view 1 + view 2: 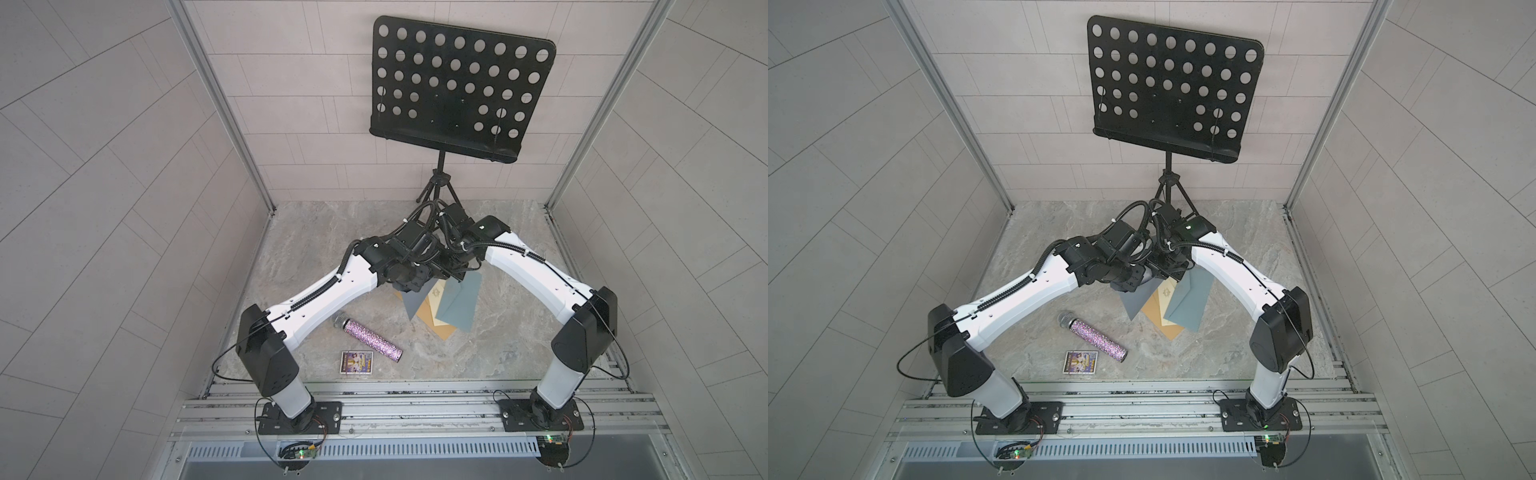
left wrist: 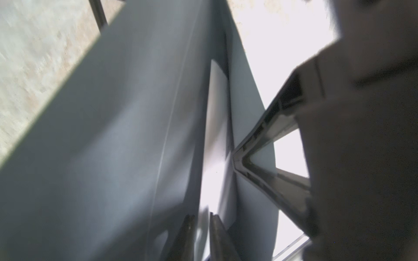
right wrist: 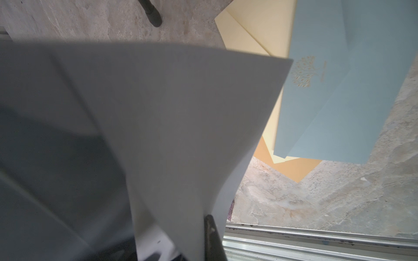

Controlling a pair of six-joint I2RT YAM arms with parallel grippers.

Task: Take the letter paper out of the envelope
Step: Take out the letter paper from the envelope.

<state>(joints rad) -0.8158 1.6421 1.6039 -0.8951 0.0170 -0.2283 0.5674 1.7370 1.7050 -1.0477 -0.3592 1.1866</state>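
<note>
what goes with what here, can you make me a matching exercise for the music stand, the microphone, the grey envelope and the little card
Things
1. music stand
2. microphone
3. grey envelope
4. card

Descriptions
a. glittery purple, lying on its side
b. small, colourful print, lying flat
c. black, full of round holes
d. held up off the table

Pairs: 1-c, 2-a, 3-d, 4-b
</note>
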